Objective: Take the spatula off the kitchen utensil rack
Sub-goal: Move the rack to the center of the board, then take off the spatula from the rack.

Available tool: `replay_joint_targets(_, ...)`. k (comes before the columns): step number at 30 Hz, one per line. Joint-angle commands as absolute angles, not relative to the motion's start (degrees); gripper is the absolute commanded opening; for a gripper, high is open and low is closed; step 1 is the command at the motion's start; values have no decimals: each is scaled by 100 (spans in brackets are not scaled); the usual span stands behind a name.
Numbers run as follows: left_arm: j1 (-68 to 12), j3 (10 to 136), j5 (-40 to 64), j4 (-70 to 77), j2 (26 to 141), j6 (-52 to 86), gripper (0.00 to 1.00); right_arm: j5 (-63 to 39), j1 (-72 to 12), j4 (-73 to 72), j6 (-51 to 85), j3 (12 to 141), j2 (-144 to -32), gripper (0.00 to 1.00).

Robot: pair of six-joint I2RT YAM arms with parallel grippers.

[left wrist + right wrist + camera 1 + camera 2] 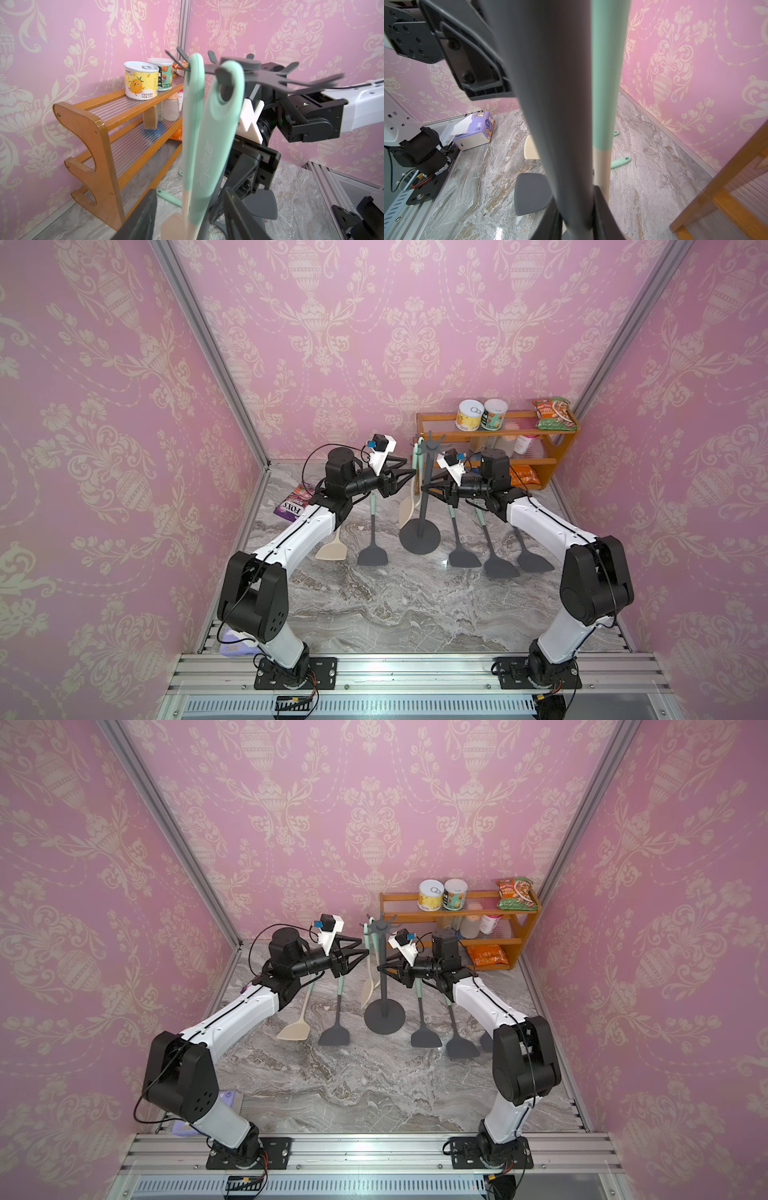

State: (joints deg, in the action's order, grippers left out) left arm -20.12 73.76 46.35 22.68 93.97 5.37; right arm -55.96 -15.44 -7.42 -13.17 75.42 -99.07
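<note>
1. In both top views my left gripper (412,472) (367,952) is spread either side of the spatula (408,506) (368,986). It hangs on the rack (419,536) (384,1017) (far middle of the table (374,614)). My right gripper (423,488) (378,968) pinches the rack's pole.
2. Left wrist: the spatula (194,114) hangs on its hook, a second mint handle (220,135) just beside it, both between my open fingers (143,216).
3. Right wrist: my fingers (606,214) clamp the rack (550,104), with the spatula (606,72) just beside.
</note>
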Motion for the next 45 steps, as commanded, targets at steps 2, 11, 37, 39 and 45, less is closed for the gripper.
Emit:
replay_joint_targets(2,-2092,7700,5193,2445,9621,769,50,-5846,-1590,261,-901,7484,-9898,0)
replay_joint_targets(11,-2187,7967,5564,1932,9791,536,35,-5774,-1583,381,-976,7547,-9941,0)
replay_joint_targets(37,-2197,7593,4140,1265,8771,-366,0,-5676,-1551,593,-1151,7375,-9807,0)
replay_joint_targets(39,-2194,7626,4042,1055,8686,-533,0,-5660,-1553,579,-1143,7374,-9802,0)
replay_joint_targets(45,-2190,7584,3696,782,8442,-852,0,-5623,-1556,675,-1206,7361,-9775,0)
